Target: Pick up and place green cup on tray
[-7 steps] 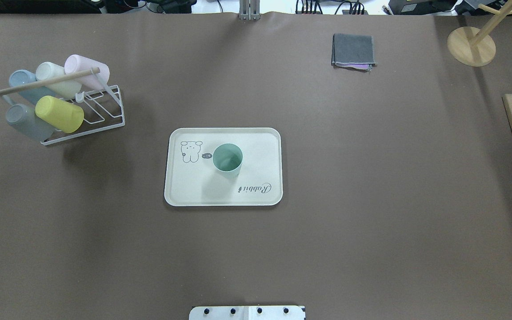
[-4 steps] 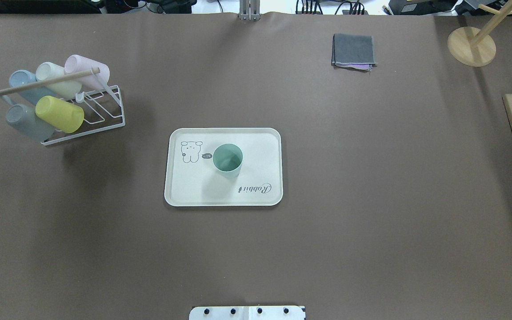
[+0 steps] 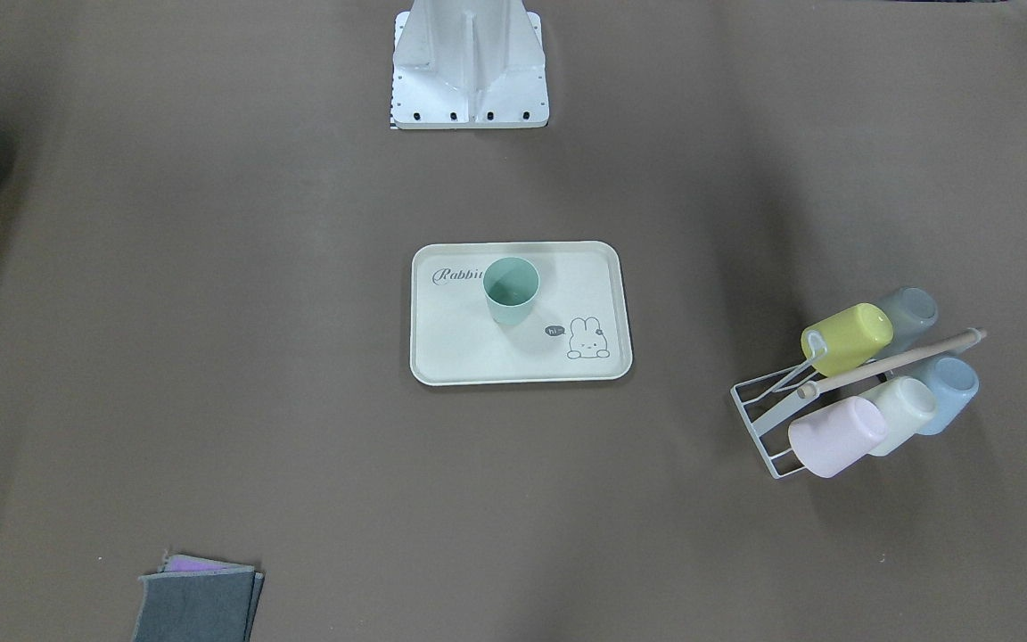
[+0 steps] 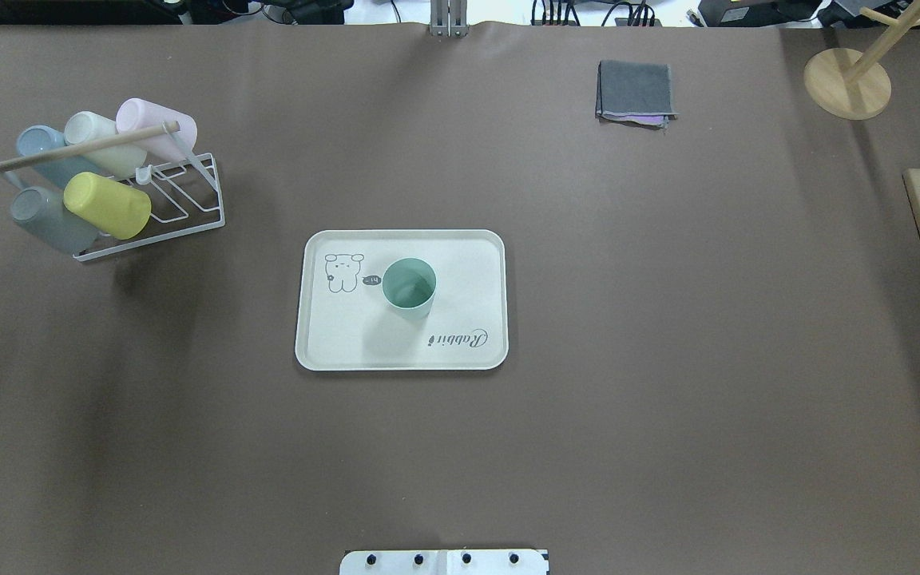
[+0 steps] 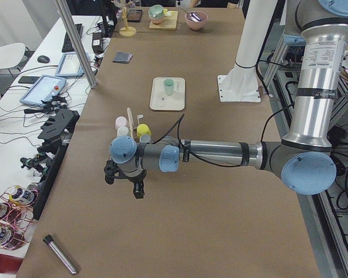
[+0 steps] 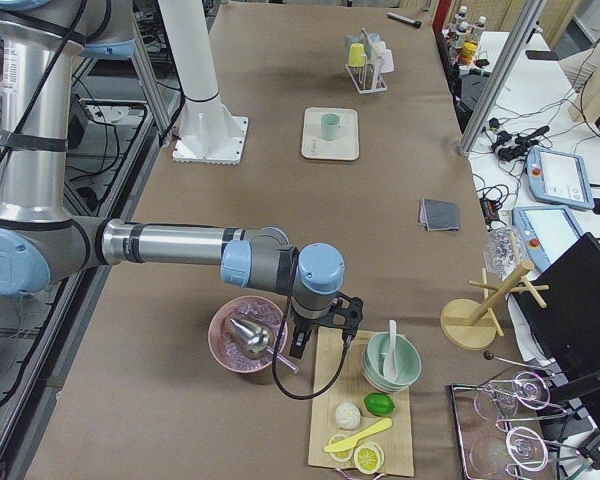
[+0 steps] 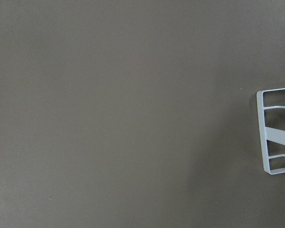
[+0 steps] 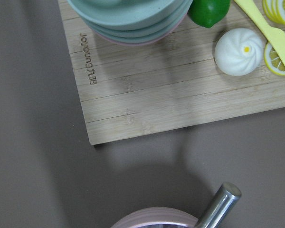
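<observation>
Matte mint plastic, thin-walled and without a handle: the green cup (image 4: 409, 287) looks light and stiff, hard to break but easy to tip or to squeeze out of round. Its slight taper and smooth skin could let it slip down through a pinch. I judge the best hold to be across the upper wall just under the rim, or with one finger inside the open mouth and one outside. It stands upright, mouth up, on the tray (image 4: 324, 347), between the bunny drawing and the "Rabbit" script, so the placing looks done.

Both the overhead and front-facing views show cup and tray plainly, with no arm over them. Only the side views show the arms. One has the left tool (image 5: 123, 184) hanging over the worktop (image 4: 668, 359) near the wire rack (image 4: 188, 200), well apart from the tray. The other has the right tool (image 6: 320, 342) at the edge of a bamboo board (image 6: 400, 435), beside a pink bowl (image 6: 218, 335).

From those views I can tell that both tools stand open. The wrist cameras show no fingers, only a rack corner on the left and the board with its food on the right.
</observation>
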Tool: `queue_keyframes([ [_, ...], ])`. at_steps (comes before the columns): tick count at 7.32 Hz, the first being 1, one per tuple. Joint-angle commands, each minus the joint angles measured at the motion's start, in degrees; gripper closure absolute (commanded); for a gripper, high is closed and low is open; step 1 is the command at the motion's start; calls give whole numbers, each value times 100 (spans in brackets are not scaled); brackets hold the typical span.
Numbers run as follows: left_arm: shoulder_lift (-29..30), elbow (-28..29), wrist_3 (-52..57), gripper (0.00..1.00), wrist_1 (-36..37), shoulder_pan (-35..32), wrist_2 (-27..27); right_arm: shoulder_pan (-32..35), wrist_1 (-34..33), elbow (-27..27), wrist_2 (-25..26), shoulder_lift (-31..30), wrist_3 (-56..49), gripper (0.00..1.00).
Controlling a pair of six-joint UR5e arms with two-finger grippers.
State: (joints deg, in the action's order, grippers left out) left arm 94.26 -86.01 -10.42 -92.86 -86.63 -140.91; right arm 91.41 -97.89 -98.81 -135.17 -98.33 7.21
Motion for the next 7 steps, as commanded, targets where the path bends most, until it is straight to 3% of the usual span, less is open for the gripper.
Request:
queue_keyframes([
  [1,-66,67,5,1,-144,-20,11,0,6,2,-9,-2,-1,0],
  [7,-101,-12,57,1,-153,-274,29,0,6,2,-9,-11,-9,0],
])
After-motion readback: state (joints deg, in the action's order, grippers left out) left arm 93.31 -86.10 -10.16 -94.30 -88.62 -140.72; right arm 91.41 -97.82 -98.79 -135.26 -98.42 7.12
